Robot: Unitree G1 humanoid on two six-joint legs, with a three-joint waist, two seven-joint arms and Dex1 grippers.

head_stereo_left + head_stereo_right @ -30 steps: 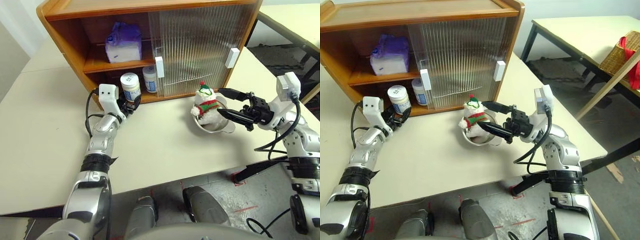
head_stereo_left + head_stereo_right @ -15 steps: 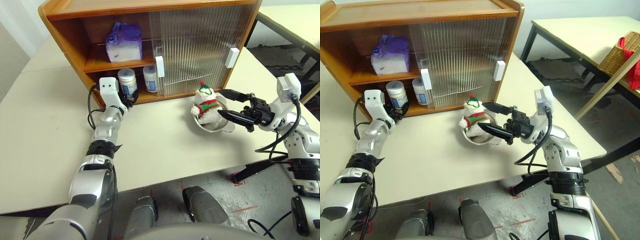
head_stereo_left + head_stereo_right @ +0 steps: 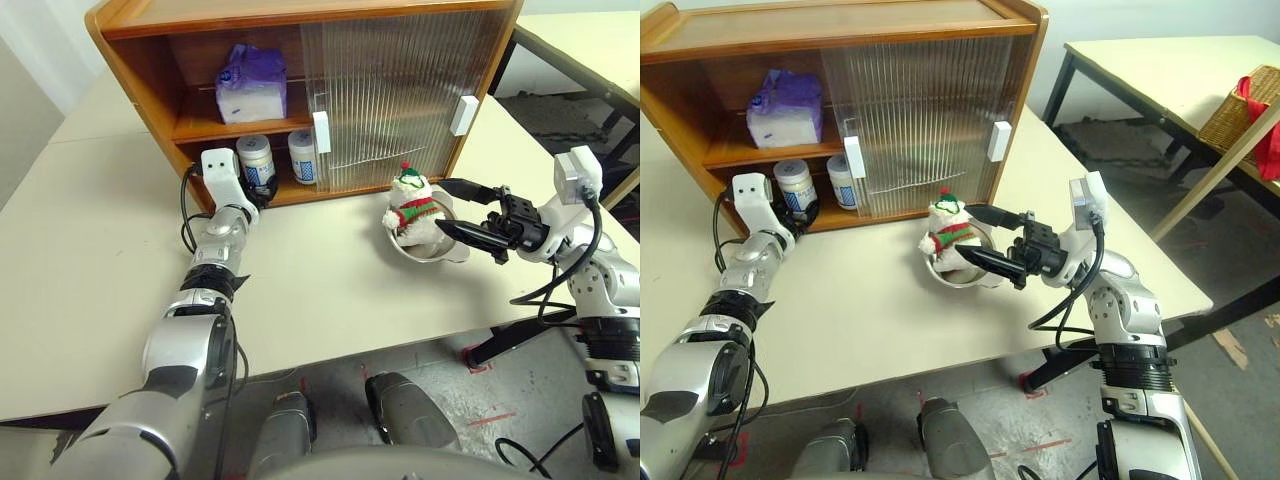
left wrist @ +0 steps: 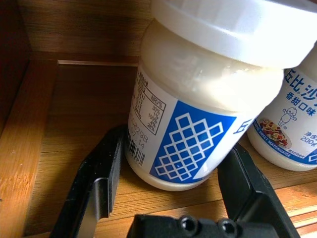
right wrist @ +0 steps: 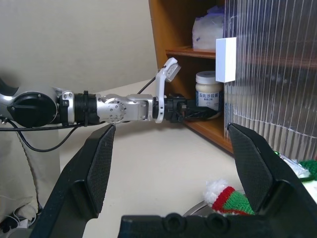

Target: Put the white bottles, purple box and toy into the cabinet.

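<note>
A: What is changing on the left side?

B: The left gripper (image 4: 168,198) is now reaching inside the cabinet (image 3: 140,60). A second ago the white bottle (image 4: 198,94) between its fingers was standing at the cabinet's front edge; now it is sitting on the lower floor, further in, just beside the second white bottle (image 4: 292,124). The fingers are flanking the jar at its base, one on each side, closed around it or nearly so. That suggests the second jar is as good as placed, with only the letting go and backing out remaining.

A: And the rest of the task?

B: The purple box (image 3: 250,85) is lying on the inner shelf, above that gripper. The toy (image 3: 410,210) is sitting in a steel bowl (image 3: 440,255) on the table (image 3: 330,300), just ahead of the right gripper (image 3: 455,207), whose fingers are standing wide apart with nothing between them. It looks like the last item to go in.

A: Anything unclear?

B: Whether the pads are actually pressing on the jar is hard to say. The space behind the ribbed doors (image 3: 390,90) is blurred.
</note>
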